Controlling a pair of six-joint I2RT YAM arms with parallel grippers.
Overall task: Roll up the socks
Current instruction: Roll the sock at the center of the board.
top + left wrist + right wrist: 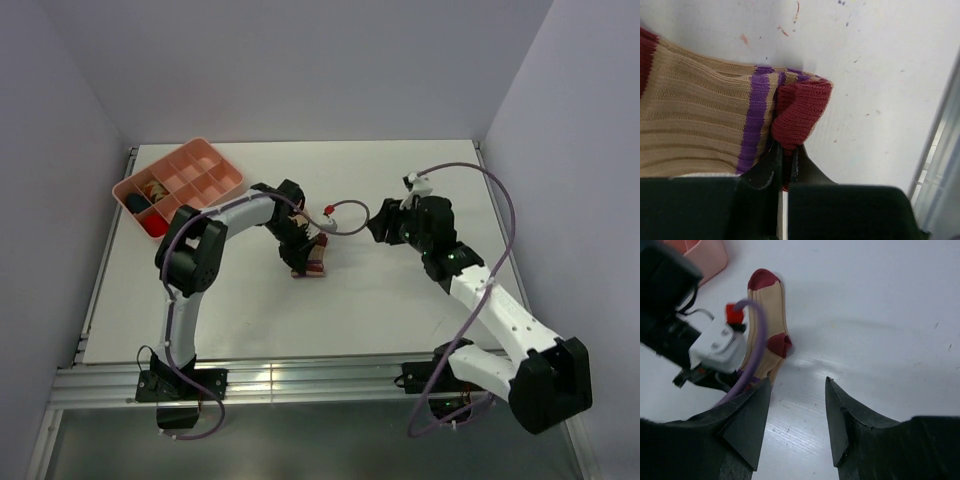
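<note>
Sock (700,130) clamped in left gripper (785,150); right gripper (797,382) jaws apart; pink tray (226,162) far-left.

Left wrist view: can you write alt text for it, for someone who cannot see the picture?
The left gripper is pinched shut on the dark red end of a tan ribbed sock with purple stripes, which lies on the white table. A metal rail shows at the right edge.

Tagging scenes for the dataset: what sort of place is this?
Probably a lab robot cell: a white table boxed in by blank walls, an aluminium rail frame at its near edge, a pink divided tray.
</note>
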